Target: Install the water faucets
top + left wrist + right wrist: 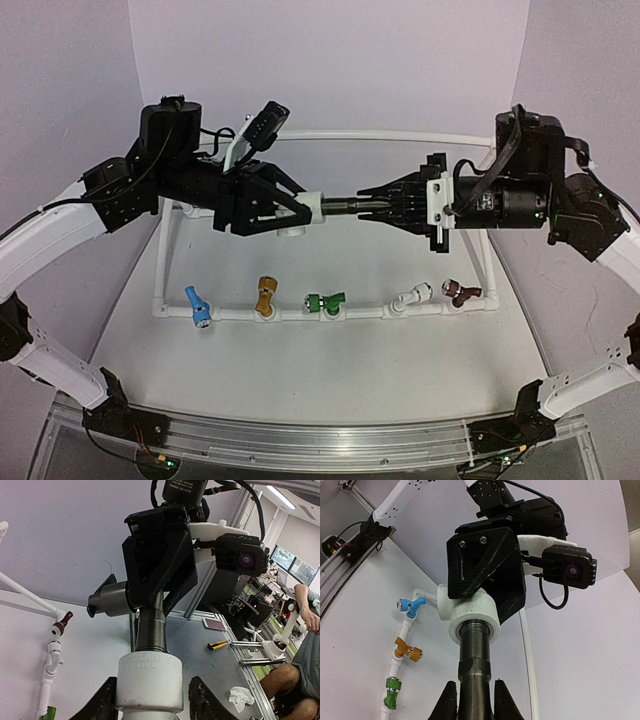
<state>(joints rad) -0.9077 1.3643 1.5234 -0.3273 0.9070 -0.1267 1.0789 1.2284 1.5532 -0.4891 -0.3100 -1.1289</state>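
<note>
Top view: dark grey faucet at centre, held level in air. At 9 o'clock left gripper clamps its white fitting; at 3 o'clock right gripper clamps its body. Left wrist: fingers hug fitting, 6 o'clock. Right wrist: fingers pinch faucet, 6 o'clock.

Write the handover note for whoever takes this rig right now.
Left gripper: closed on the white fitting, held in the air above the pipe frame.
Right gripper: shut on the dark grey faucet, whose threaded end sits in that fitting. How far in, I cannot tell.
Done: the blue, gold, green, white and maroon faucets sit along the frame's front pipe.
Left: probably finish joining the faucet and fitting, then mount them on the frame.
</note>
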